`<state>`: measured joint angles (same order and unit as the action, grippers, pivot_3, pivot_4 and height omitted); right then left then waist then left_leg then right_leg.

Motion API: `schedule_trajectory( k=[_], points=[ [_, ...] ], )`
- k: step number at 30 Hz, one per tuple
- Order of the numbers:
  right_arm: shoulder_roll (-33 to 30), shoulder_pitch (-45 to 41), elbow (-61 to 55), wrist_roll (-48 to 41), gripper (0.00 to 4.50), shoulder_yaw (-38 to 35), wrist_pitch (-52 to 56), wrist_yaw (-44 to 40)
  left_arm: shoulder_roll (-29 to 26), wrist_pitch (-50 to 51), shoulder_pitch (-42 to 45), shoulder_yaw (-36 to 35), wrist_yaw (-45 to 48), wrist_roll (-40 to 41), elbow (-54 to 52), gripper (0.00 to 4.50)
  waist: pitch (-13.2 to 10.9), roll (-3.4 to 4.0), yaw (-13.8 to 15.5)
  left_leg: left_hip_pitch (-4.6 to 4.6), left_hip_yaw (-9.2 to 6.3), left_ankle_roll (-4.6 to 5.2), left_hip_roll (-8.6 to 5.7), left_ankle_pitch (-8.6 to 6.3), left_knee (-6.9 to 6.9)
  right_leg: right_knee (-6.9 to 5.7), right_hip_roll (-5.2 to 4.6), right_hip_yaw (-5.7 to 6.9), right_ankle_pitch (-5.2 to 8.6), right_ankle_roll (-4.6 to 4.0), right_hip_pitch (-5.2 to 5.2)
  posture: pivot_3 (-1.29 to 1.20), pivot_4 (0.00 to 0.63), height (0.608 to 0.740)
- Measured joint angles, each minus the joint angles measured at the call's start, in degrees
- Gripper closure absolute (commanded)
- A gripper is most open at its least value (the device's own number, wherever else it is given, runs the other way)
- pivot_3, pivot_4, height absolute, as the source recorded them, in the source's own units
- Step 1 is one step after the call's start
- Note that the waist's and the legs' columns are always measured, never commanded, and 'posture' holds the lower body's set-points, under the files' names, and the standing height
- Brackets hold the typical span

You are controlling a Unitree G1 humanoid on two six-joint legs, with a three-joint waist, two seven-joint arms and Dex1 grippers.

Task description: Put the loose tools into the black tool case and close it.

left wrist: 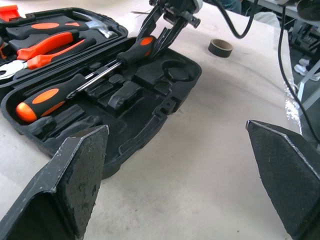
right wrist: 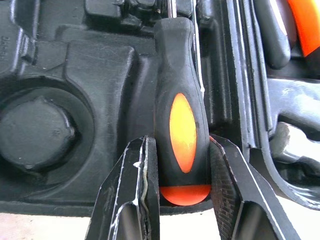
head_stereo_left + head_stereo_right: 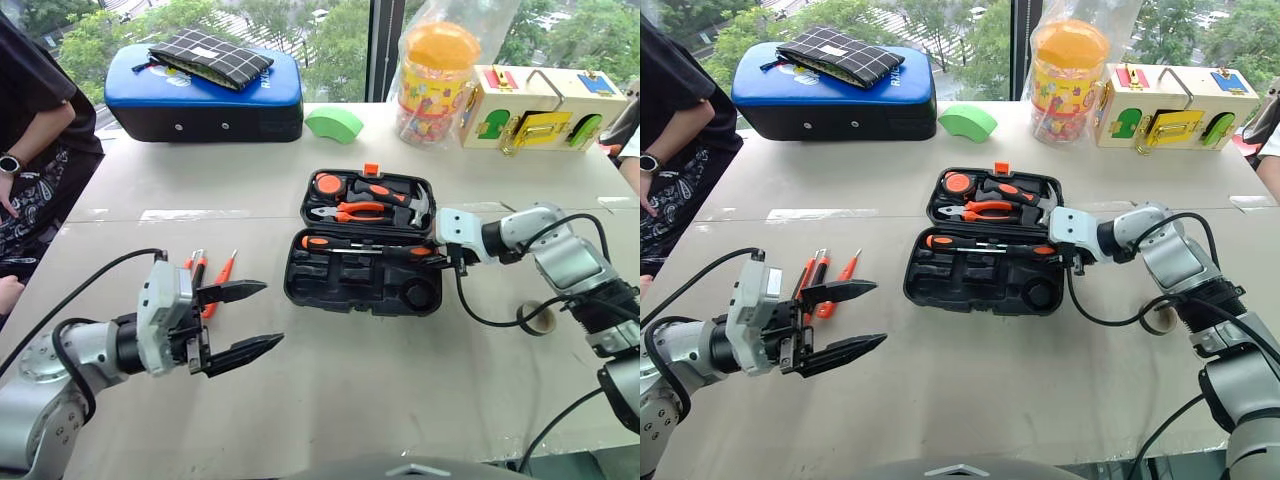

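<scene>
Blue case point(image 3: 205, 100), green block point(image 3: 335, 123), toy jar point(image 3: 436, 82) behind tool case point(image 3: 365, 285).

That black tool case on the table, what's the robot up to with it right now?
The right gripper has its jaws clamped on a screwdriver and is setting it into the open black tool case, beside another screwdriver already lying there. The left gripper hangs open over the table, holding nothing. A few slim orange tools and a ring of tape are not yet packed.
</scene>
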<state>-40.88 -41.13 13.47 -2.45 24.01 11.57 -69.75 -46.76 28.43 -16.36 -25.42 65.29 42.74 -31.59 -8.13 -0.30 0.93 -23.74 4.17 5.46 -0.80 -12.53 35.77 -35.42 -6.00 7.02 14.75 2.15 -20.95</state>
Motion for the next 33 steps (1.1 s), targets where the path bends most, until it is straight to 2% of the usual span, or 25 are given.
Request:
schedule_trajectory(
  k=[2, 7, 12, 13, 15, 16, 20, 21, 25, 29, 33],
  points=[
    [0.1, 0.0, -0.4, 0.0, 2.65, -0.1, 1.7, -0.7, 0.0, -0.8, -0.1, 0.0, 0.4, -0.5, 0.8, 0.0, 0.0, 0.0, 0.0, 0.0, 0.0, 0.0, 0.0, 0.0, -0.01, 0.0, 0.0, 0.0, 0.0, 0.0, 0.0, 0.0, 0.15, 0.74],
    [-1.1, 0.5, -3.8, -0.3, 0.53, -2.3, 6.0, -2.1, 0.0, -2.9, -0.2, 0.1, 1.1, -1.9, 2.7, 0.0, 0.1, -0.08, 0.0, 0.04, -0.03, -0.04, 0.0, -0.03, -0.11, 0.01, -0.01, 0.03, -0.03, 0.06, 0.0, 0.0, 0.15, 0.74],
    [-0.3, 3.4, -8.0, -3.2, 0.53, -4.4, 10.4, -2.1, 0.0, -4.1, 0.1, 1.1, 1.9, -2.3, 3.8, 0.0, 0.0, 0.0, -0.3, 0.04, -0.03, -0.06, 0.01, -0.03, -0.13, 0.0, -0.02, 0.04, -0.05, 0.08, -0.02, 0.0, 0.15, 0.74],
    [1.3, 4.2, -10.4, -6.9, 1.13, -7.1, 14.6, -1.5, 0.0, -4.4, 0.2, 1.3, 2.0, -2.7, 4.3, 0.0, 0.0, 0.01, -0.3, 0.05, -0.03, -0.07, 0.02, -0.03, -0.14, 0.0, -0.03, 0.04, -0.05, 0.09, -0.02, 0.0, 0.15, 0.74],
    [3.2, 4.2, -13.0, -10.5, 1.83, -9.9, 18.4, -0.3, 0.0, -5.0, 0.6, 1.4, 2.0, -3.0, 5.0, 0.0, 0.0, 0.01, -0.3, 0.05, -0.03, -0.07, 0.04, -0.03, -0.14, -0.01, -0.05, 0.07, -0.07, 0.11, -0.04, 0.0, 0.15, 0.74],
    [4.8, 4.2, -14.3, -12.2, 2.37, -11.9, 20.1, 1.5, 0.0, -5.3, 0.7, 1.5, 2.0, -3.3, 5.4, 0.0, 0.0, -0.01, -0.3, 0.05, -0.03, -0.07, 0.04, -0.04, -0.15, -0.01, -0.06, 0.07, -0.08, 0.11, -0.04, 0.0, 0.15, 0.74],
    [9.0, 5.4, -14.6, -12.7, 4.23, -13.8, 21.3, 8.6, 0.2, -6.3, 0.8, 1.9, 2.0, -4.1, 6.7, 0.0, 0.0, -0.01, -0.1, 0.04, -0.02, -0.08, 0.02, -0.04, -0.2, 0.0, -0.07, 0.08, -0.07, 0.1, -0.07, 0.0, 0.15, 0.74],
    [10.4, 6.3, -14.3, -11.8, 4.46, -13.7, 20.8, 11.0, 0.3, -6.5, 0.8, 2.1, 1.9, -4.4, 7.0, 0.0, 0.0, -0.02, -0.1, 0.04, -0.02, -0.09, 0.02, -0.04, -0.22, 0.0, -0.07, 0.09, -0.07, 0.1, -0.07, 0.0, 0.15, 0.74],
    [10.8, 9.5, -11.5, -5.8, 4.46, -9.2, 17.6, 15.4, 0.8, -7.1, 0.6, 2.5, 1.5, -4.8, 7.5, 0.0, 0.0, 0.0, -0.2, 0.03, 0.02, -0.1, 0.0, -0.03, -0.21, -0.01, -0.06, 0.09, -0.09, 0.15, -0.08, 0.0, 0.15, 0.74],
    [10.6, 9.6, -11.0, -1.0, 4.46, -4.9, 11.9, 16.4, 1.7, -8.7, 0.0, 2.6, 0.8, -6.0, 8.5, 0.0, 0.3, -0.01, -0.6, 0.21, 0.04, -0.17, 0.01, 0.01, -0.32, -0.13, -0.05, 0.08, -0.08, 0.16, -0.04, 0.0, 0.15, 0.74],
    [10.0, 9.9, -9.8, 2.3, 4.46, -4.1, 5.6, 17.0, 3.6, -10.1, -1.9, 2.2, -1.0, -7.6, 10.5, 0.0, 0.4, -0.14, -0.5, 0.28, 0.04, -0.19, 0.02, 0.02, -0.33, -0.13, -0.07, 0.06, 0.0, 0.07, 0.02, 0.0, 0.15, 0.74]
  ],
)
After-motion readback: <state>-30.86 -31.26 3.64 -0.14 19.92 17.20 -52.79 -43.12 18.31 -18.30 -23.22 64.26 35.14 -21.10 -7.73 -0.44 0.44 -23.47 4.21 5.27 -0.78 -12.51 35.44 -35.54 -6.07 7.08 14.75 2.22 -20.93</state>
